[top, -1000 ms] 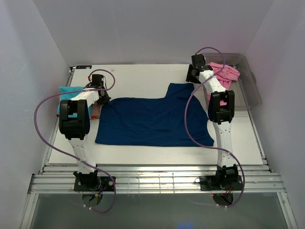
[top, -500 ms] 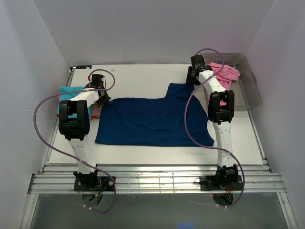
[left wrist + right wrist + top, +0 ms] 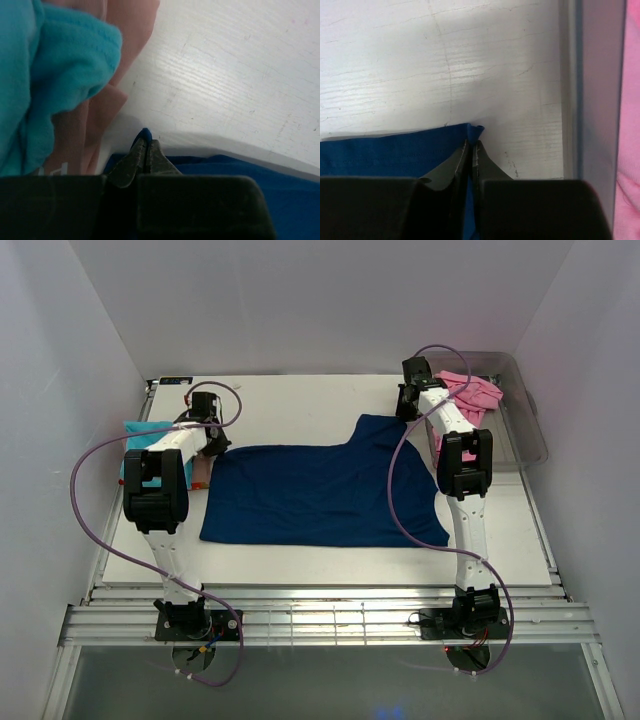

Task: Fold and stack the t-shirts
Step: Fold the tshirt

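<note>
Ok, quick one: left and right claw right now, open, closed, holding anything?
Left claw: closed, pinching an edge of the navy blue t-shirt.
Right claw: closed, pinching a corner of the same shirt.

Navy t-shirt (image 3: 320, 495) on white table (image 3: 290, 410)

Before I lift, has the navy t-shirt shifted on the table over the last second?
No. The navy t-shirt lies as before, its near hem keeping the same gap from the table's front edge.

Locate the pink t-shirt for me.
In the top view, the pink t-shirt lies crumpled in the clear plastic tub at the far right, just right of the right gripper.
</note>
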Robot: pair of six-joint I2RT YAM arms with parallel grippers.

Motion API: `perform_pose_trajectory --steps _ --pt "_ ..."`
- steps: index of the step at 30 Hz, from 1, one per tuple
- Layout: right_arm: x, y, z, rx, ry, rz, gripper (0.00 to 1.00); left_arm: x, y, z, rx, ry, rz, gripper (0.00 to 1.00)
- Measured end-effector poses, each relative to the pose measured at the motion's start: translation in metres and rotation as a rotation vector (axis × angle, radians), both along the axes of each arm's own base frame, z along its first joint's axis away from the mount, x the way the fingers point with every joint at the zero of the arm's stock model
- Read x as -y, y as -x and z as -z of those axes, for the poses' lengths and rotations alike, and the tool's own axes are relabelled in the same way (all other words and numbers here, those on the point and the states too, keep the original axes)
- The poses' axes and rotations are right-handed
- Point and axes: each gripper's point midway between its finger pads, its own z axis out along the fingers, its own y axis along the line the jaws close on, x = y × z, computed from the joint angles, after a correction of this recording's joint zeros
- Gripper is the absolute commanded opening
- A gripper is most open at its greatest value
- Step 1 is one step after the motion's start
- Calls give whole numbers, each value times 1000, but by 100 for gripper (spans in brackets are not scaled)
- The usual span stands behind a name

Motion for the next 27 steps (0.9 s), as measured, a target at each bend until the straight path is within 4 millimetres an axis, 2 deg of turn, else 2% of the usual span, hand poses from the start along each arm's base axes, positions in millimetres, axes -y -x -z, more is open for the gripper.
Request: perform_pose_trajectory --steps 1,5,9,12,14,19,22,25,27 --pt "0 0 0 2 1 1 8 -1 -2 -3 5 -6 0 0" --pt "0 0 -2 21 -3 1 8 -5 -16 -19 44 -25 -9 0" --pt "0 10 -5 14 -2 -5 8 -8 -25 -30 75 -39 -22 0" --pt "-2 23 -15 11 3 -22 8 -8 -24 -30 72 -42 -24 0" --pt "-5 32 -29 22 0 -40 8 -8 -23 -29 75 -42 -23 0" --pt "-15 54 -82 88 -26 -83 8 -8 1 -20 42 -39 -27 0" --pt "-24 75 -108 117 -38 -115 8 -9 19 -19 29 -35 -33 0" --pt "-33 100 -124 131 -44 -147 8 -9 37 -23 27 -31 -37 0" --pt "-38 118 -126 126 -44 -168 8 -9 45 -27 32 -30 -39 0"
